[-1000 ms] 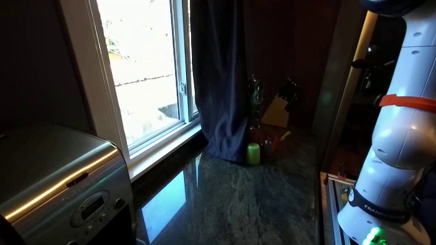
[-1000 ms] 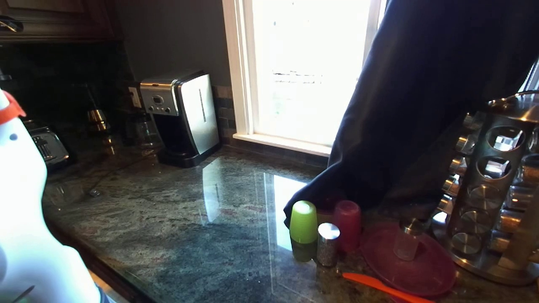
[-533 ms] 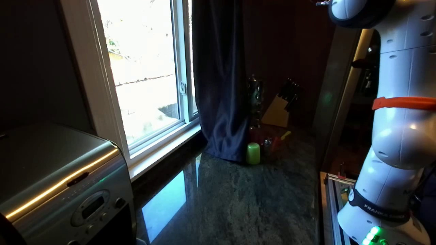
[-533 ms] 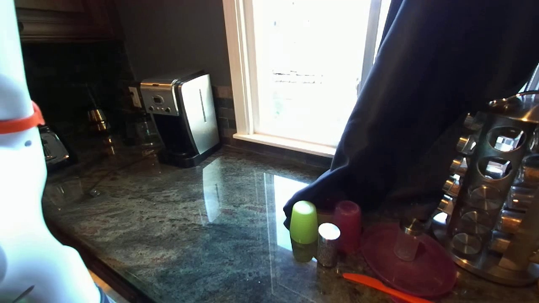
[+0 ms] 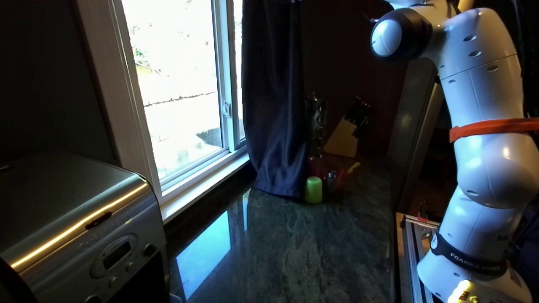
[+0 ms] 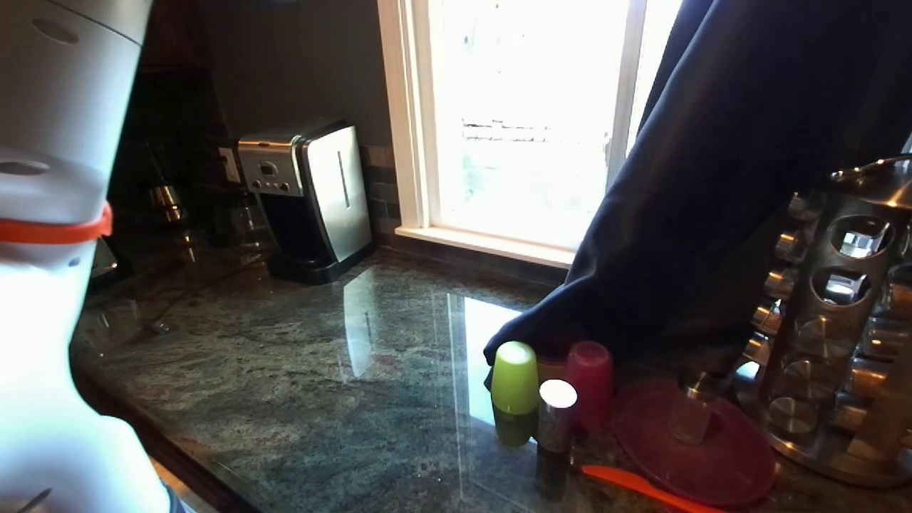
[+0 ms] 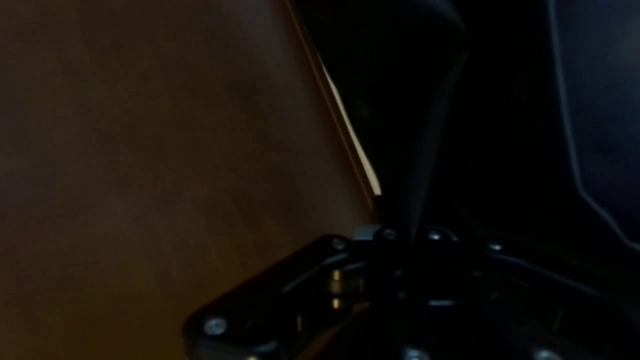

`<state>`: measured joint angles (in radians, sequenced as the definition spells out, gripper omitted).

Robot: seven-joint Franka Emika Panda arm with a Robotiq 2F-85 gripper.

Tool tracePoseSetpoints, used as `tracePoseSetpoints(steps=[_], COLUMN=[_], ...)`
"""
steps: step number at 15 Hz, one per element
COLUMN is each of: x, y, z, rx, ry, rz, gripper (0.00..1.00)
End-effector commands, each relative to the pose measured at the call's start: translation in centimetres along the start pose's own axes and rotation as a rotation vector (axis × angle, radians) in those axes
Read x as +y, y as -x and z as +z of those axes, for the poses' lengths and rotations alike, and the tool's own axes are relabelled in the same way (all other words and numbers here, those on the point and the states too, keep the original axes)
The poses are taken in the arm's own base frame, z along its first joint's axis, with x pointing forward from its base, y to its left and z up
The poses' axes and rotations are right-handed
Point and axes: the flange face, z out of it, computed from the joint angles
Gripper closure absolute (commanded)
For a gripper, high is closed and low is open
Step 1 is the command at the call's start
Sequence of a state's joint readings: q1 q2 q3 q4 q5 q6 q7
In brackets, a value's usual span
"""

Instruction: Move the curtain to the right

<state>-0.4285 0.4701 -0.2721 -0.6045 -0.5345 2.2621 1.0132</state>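
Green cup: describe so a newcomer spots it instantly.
Find the dark curtain at the bright window. Follow it down to the counter, where the upside-down green cup stands by the hem. Bright green sets it apart from the neighbouring red cup and silver-topped shaker.

1. The place is a kitchen, by its look one in a home.
2. A coffee maker point(image 6: 333, 199), seen in both exterior views, stands on a shiny stone bench point(image 6: 299, 377), with a wall socket point(image 6: 228, 165) and a strip of wall tiles point(image 6: 382, 196) near it.
3. On the same bench are a spice rack point(image 6: 848, 317) holding small jars point(image 6: 778, 281) with metal lids, a green cup point(image 6: 516, 377), a red cup point(image 6: 593, 377), a shaker point(image 6: 556, 424) and a red plate point(image 6: 737, 456).
4. In an exterior view, a wooden block point(image 5: 342, 138) stands there too, with dark-handled knives point(image 5: 357, 112) in it.
5. A white-framed window point(image 6: 524, 142) lets in daylight, and a dark curtain point(image 6: 684, 185) hangs across part of it.
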Motion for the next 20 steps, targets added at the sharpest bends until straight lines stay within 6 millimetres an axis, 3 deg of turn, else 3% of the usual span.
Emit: tracePoseSetpoints(steps=[1, 9, 12, 13, 14, 16, 18, 20], x=[4.3, 8.0, 8.3, 8.3, 7.6, 7.5, 7.2, 6.0], y=[-0.6, -1.6, -1.3, -1.2, -1.1, 0.0, 0.8, 0.9], z=[4.4, 7.8, 8.6, 8.7, 8.1, 7.8, 6.4, 4.6], rx=[0.005, 0.092, 0.114, 0.121, 0.119, 0.087, 0.025, -0.047], ry=[0.152, 0.221, 0.229, 0.235, 0.241, 0.341, 0.443, 0.417], rz=[0.03, 0.007, -0.004, 0.001, 0.005, 0.027, 0.041, -0.015], gripper=[1.0, 1.0, 1.0, 0.73, 0.72, 0.59, 0.43, 0.28])
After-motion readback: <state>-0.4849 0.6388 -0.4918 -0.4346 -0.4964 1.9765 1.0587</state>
